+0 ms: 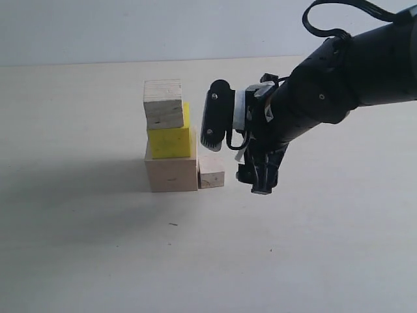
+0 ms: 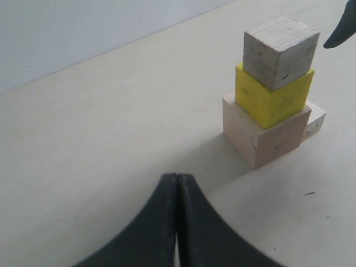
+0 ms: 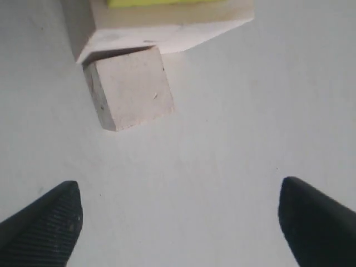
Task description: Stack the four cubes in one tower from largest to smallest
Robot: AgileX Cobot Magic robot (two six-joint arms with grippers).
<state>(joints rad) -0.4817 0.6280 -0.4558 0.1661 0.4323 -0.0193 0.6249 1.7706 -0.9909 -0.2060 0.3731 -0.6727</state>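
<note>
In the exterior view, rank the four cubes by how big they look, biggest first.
1. bottom pale cube
2. yellow cube
3. top pale cube, only slightly smaller than the yellow one
4. loose pale cube, clearly smallest

Lab-like robot test setup, by the look of it. Plain pale desk [image 1: 85, 261] running back to a blank whitish wall [image 1: 130, 26]. Black robot arm [image 1: 352, 65] with a camera module [image 1: 217, 116] reaching over the desk. On it, plain wooden cubes [image 1: 171, 173] and a yellow cube [image 1: 171, 142], stacked like test props
</note>
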